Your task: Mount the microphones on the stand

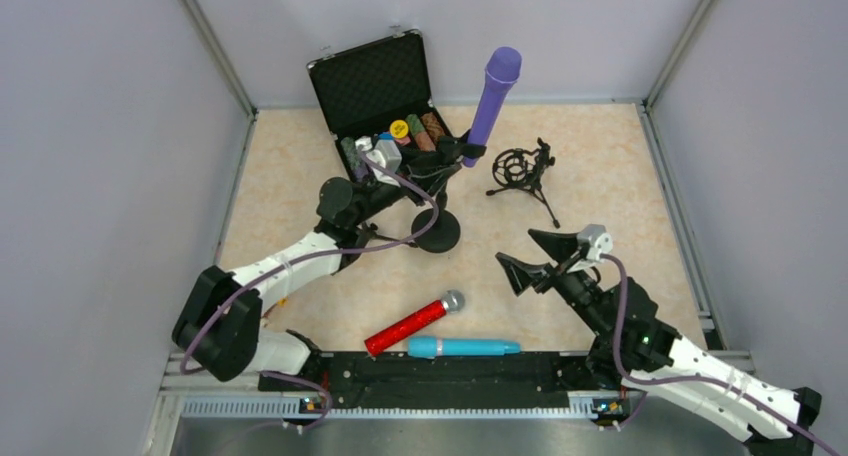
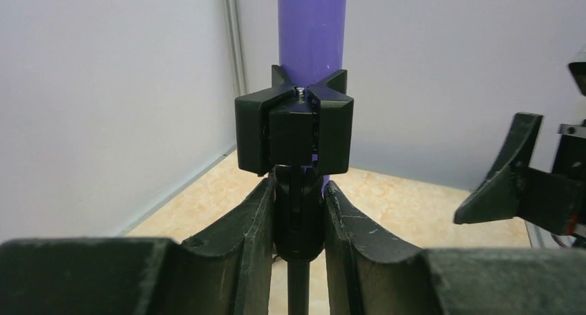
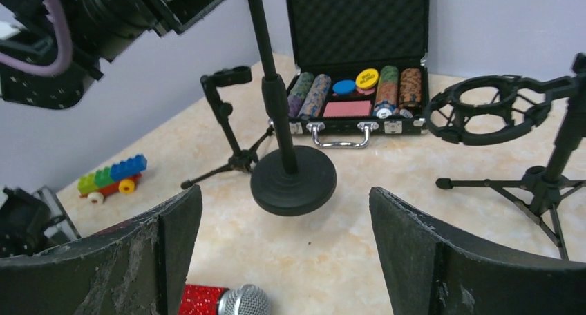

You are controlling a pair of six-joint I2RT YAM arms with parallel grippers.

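— While the left end effector [image 2: 298, 218] clamps the stand [image 1: 440, 231] pole just under its clip [image 2: 295, 128], where is each microphone?

— Purple microphone [image 1: 493, 101] sits in the clip. Red microphone [image 1: 410, 325] and blue microphone [image 1: 462, 347] lie side by side on the table [image 1: 300, 206]. Right end effector [image 1: 540, 258] gapes wide, empty. Writing on the yellow chip [image 3: 367, 78] in the case [image 1: 375, 76] is unreadable.

Looks like a robotics lab test cell. Boxed in by plain grey wall panels [image 1: 100, 126] held in metal corner posts [image 1: 212, 44], floored with a beige marbled surface [image 1: 610, 146], and fitted with a cabled left arm [image 1: 300, 256] and right arm [image 1: 710, 376] bolted to a black rail [image 1: 440, 371] at the near edge. Stocked with unrelated props: an open poker-chip case [image 1: 372, 76], a toy brick car [image 3: 110, 175], a round-based stand [image 3: 292, 177].
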